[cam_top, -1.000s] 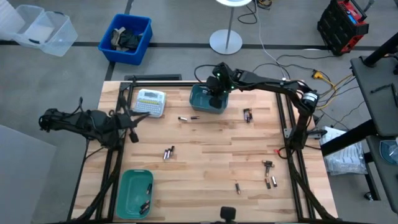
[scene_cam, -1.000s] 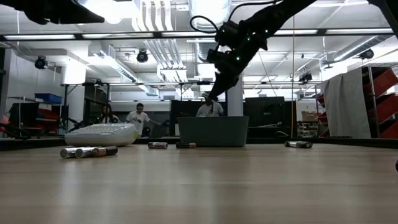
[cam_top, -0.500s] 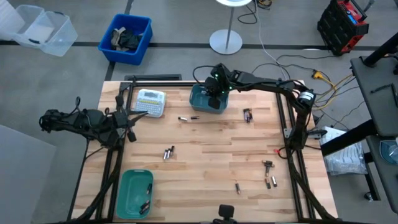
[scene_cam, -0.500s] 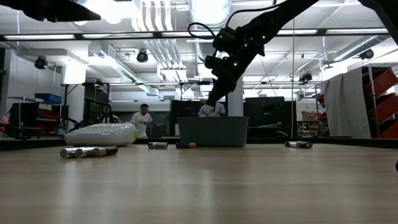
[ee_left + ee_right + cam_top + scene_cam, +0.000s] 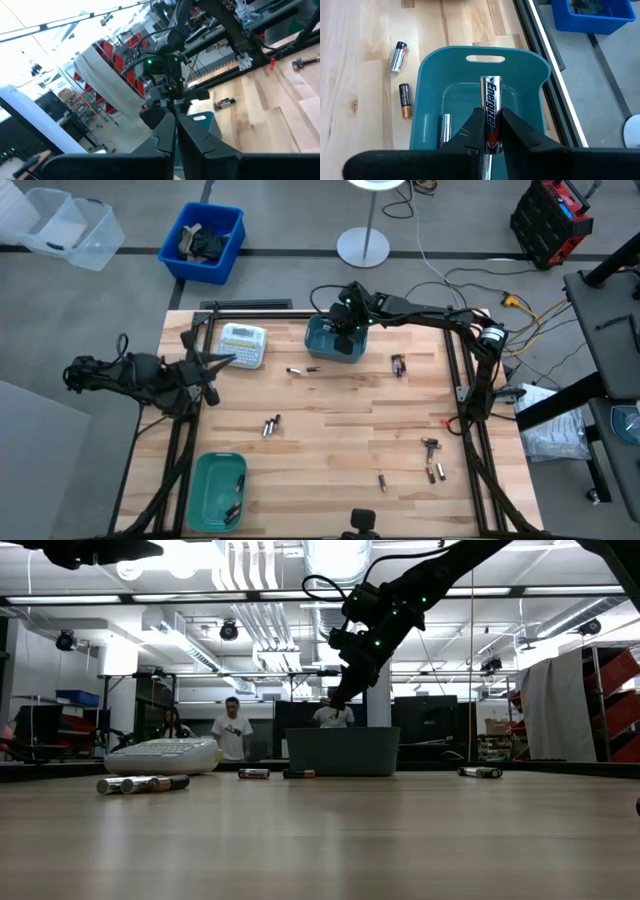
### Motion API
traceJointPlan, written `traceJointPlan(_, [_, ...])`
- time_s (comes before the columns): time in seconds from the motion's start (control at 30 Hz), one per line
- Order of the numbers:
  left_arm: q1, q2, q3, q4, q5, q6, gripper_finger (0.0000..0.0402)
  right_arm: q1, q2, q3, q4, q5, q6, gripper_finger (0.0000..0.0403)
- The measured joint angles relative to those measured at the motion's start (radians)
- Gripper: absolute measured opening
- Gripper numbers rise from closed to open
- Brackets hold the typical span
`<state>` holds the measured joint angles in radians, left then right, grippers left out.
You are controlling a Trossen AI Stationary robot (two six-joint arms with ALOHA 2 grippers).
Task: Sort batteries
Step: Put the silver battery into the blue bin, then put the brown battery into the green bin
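Now the right gripper pinches a silvery battery, with the teal bin directly below it. Releasing comes next, I judge; the left gripper, closed and empty, waits well apart.

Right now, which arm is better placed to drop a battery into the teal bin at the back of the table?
Right. Its pincer is shut on a battery directly above that bin. The left pincer, shut and empty, sits at the table's left edge.
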<state>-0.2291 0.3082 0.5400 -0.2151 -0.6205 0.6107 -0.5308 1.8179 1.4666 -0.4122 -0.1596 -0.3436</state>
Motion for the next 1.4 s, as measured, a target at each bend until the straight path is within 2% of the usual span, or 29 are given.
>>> traceJointPlan(0.1, [0.000, -0.003, 0.004, 0.007, 0.000, 0.019, 0.0000, 0.000, 0.000, 0.000, 0.000, 0.000, -0.006, 0.0049])
traceJointPlan(0.27, [0.000, -0.006, 0.025, 0.036, 0.000, 0.030, 0.0000, 0.000, -0.001, 0.001, -0.001, 0.000, -0.011, 0.0114])
traceJointPlan(0.43, [0.000, 0.004, 0.066, 0.223, 0.000, 0.033, 0.0000, -0.005, -0.021, 0.063, -0.038, -0.013, 0.029, 0.0156])
traceJointPlan(0.5, [0.000, 0.003, 0.103, 0.242, 0.000, -0.006, 0.0000, -0.006, -0.037, 0.092, -0.027, -0.015, 0.029, 0.0165])
traceJointPlan(0.63, [0.000, 0.004, 0.150, 0.156, 0.002, -0.088, 0.0000, 0.002, -0.085, 0.117, -0.063, -0.036, -0.029, 0.0168])
traceJointPlan(0.73, [0.000, 0.004, 0.151, 0.086, 0.054, -0.167, 0.0000, 0.019, -0.135, 0.106, -0.122, -0.057, -0.053, 0.0161])
traceJointPlan(0.87, [0.000, 0.014, 0.121, 0.064, 0.161, -0.307, 0.0000, 0.055, -0.217, 0.052, -0.196, -0.058, 0.080, 0.0146])
traceJointPlan(1.0, [-0.001, 0.036, 0.072, 0.064, 0.171, -0.488, 0.0000, 0.124, -0.321, 0.001, -0.273, -0.058, 0.208, 0.0136])
traceJointPlan(1.17, [-0.001, 0.109, 0.007, 0.062, 0.158, -0.637, 0.0000, 0.267, -0.449, -0.094, -0.322, -0.042, 0.308, 0.0132])
traceJointPlan(1.33, [-0.001, 0.213, -0.004, 0.057, 0.052, -0.809, 0.0000, 0.400, -0.550, -0.200, -0.347, 0.147, 0.413, 0.0134])
traceJointPlan(1.4, [-0.001, 0.253, 0.010, 0.044, 0.042, -0.873, 0.0000, 0.431, -0.577, -0.233, -0.400, 0.184, 0.477, 0.0133])
